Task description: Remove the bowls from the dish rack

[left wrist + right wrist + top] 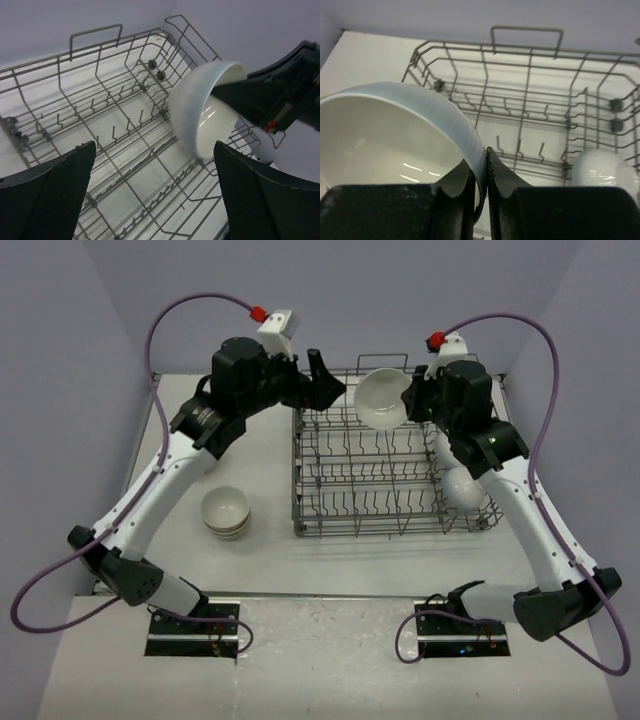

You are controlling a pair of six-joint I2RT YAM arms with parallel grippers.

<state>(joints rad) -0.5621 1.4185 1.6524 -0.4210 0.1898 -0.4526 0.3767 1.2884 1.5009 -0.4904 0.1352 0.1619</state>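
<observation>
- The counter is pale, and it carries everything here.
- The dish rack is a grey wire basket on the far right part of the counter. Its rows of upright tines are mostly bare.
- A stack of bowls sits on the counter near the rack's near left corner, apart from the wire. The top bowl is white inside, and darker patterned rims show below it.
- A white bowl is up in the air over the far side of the rack, tipped on its side and clear of the tines.
- A second white bowl lies inside the rack toward its near right corner, under my right arm.
- My right pincer is nearly closed and grips the raised white bowl by its rim, with one finger inside the wall and one outside.
- My left pincer is spread wide and holds nothing. It hangs above the rack's far left corner, facing the raised bowl without touching it.
</observation>
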